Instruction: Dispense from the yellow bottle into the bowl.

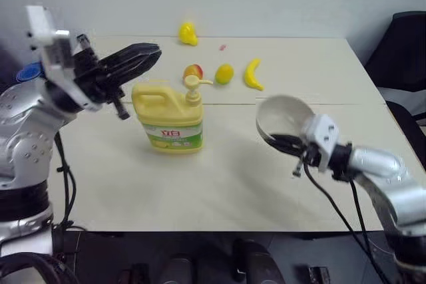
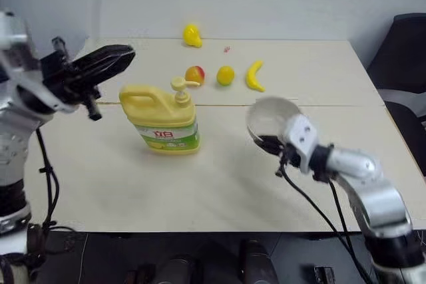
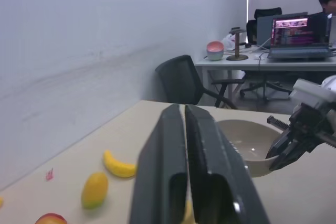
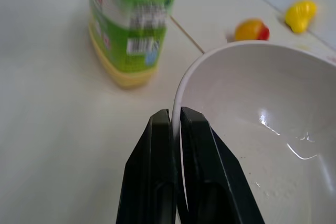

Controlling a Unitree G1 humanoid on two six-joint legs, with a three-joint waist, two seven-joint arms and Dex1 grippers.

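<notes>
Beige-grey bowl (image 1: 285, 119), round, with a pale glossy inside: held by its near rim in the right gripper (image 4: 176, 121), whose two black fingers are pinched tight on the thin edge, one inside and one outside; the bowl is tilted, its opening turned toward the robot's left, at the right side of the pale bench (image 1: 226, 184). Yellow bottle (image 1: 170, 116): a large plastic jug with a moulded handle at the top, a pale pump dispenser with its spout pointing toward the bowl, and a green-and-white label with red characters; stands upright near the middle of the bench, apart from the bowl. Left gripper (image 1: 150, 52): fingers pressed together on nothing, in the air above and to the left of the jug. Further back: a red-and-yellow toy fruit (image 1: 193, 71), a small yellow fruit (image 1: 224, 73), a toy banana (image 1: 252, 74), and, farthest, another yellow fruit (image 1: 188, 33).
</notes>
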